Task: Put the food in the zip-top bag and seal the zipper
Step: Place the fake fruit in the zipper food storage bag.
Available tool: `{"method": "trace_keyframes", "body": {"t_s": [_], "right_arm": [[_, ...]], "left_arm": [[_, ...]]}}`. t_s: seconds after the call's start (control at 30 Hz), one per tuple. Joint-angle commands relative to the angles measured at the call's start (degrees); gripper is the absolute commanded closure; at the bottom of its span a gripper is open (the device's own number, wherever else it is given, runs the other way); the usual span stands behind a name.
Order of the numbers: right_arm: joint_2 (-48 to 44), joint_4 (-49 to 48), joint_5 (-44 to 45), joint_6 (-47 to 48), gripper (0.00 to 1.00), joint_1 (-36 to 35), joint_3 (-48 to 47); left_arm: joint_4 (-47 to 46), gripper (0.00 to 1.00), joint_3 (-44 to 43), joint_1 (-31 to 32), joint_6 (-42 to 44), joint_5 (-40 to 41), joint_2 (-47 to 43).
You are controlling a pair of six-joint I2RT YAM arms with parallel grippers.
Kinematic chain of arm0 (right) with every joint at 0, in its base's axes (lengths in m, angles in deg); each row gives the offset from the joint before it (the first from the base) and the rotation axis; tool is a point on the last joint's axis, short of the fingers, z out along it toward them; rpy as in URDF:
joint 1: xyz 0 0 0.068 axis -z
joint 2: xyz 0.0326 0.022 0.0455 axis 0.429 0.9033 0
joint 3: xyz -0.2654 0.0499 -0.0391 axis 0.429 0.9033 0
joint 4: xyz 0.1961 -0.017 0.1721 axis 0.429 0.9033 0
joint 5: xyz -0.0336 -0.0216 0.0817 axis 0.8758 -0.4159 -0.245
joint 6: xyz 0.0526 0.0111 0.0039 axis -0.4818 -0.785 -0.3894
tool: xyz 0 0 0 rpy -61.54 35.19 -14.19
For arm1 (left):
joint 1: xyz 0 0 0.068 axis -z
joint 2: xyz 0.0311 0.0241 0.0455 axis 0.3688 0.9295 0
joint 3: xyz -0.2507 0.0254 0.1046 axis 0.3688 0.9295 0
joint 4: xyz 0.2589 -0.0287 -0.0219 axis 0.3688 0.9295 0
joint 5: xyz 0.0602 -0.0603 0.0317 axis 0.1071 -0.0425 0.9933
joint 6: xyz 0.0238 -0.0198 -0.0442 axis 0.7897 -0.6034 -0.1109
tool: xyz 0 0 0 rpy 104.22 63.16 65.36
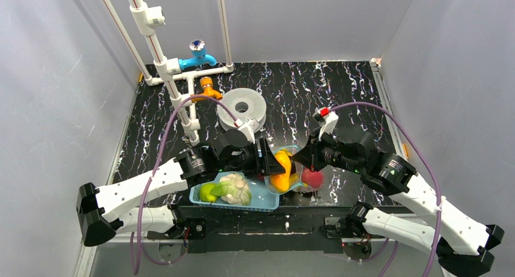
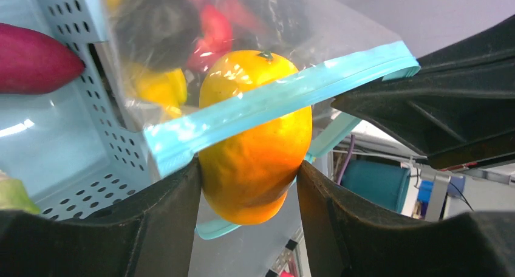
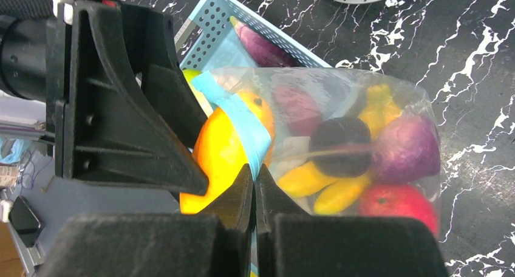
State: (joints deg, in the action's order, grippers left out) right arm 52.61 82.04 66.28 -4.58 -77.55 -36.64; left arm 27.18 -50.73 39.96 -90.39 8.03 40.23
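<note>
Two grippers split the job: R gripper (image 3: 254, 170), jaws pinched together on zipper (image 3: 243, 116), holds bag (image 3: 388, 95) mouth open by basket (image 3: 212, 34) so L gripper (image 2: 248, 165), clamped on orange (image 2: 258, 186), can push it in. Orange sits halfway thru mouth; other food (image 3: 340, 146) already inside.

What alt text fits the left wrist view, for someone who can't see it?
Two black jaws grip a glossy orange piece at the mouth of a clear zip-top bag, its teal zipper lying across the fruit. Yellow, red and dark food shows inside; a light-blue basket with a maroon piece sits left.
</note>
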Motion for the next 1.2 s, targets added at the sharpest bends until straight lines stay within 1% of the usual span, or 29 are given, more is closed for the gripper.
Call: {"method": "trace_keyframes", "body": {"t_s": [0.0,0.13,0.17,0.33,0.5,0.63,0.7,0.8,0.87,0.97,1.17], "right_arm": [[-1.5,-5.6,-3.7,0.6,0.99,-0.2,0.4],[-1.6,-6.7,-6.8,1.0,0.99,-0.2,0.6],[-1.8,-7.0,-7.6,1.1,0.99,-0.2,0.6],[-3.2,-8.9,-9.6,1.1,0.99,-0.2,1.7],[-3.0,-8.2,-6.3,0.2,0.99,-0.2,1.5],[-2.2,-7.8,-2.7,-1.1,0.99,-0.2,0.9],[-1.9,-7.6,-1.9,-1.3,0.99,-0.2,0.6],[-1.9,-7.3,-0.9,-1.2,0.99,-0.2,0.3],[-2.2,-6.9,-0.3,-1.1,0.99,-0.2,0.4],[-2.6,-6.2,0.9,-0.8,0.99,-0.2,0.4],[-2.7,-5.6,2.0,-0.8,0.99,-0.2,1.0]], "left_arm": [[3.4,0.75,-2.1,-0.3,-0.3,6.8,-2.4],[3.2,0.73,-2.6,-0.6,-0.8,6.8,-1.3],[3.0,0.73,-2.9,-0.6,-0.8,8.1,-1.0],[4.0,0.70,-4.6,-0.6,-1.2,9.9,1.3],[-1.0,0.63,-4.8,-0.6,-0.4,2.9,4.7],[-3.1,0.53,-4.7,-0.6,0.2,-2.1,6.1],[-4.3,0.46,-4.2,-0.6,0.9,-3.3,5.6],[-4.0,0.28,-3.3,-0.6,1.9,-2.9,3.9],[-2.6,0.21,-3.0,-0.6,2.6,-1.7,2.3],[-0.9,0.17,-2.4,-0.6,3.6,-0.4,0.3],[3.7,0.15,-1.8,-0.7,4.7,2.2,-3.5]]}}
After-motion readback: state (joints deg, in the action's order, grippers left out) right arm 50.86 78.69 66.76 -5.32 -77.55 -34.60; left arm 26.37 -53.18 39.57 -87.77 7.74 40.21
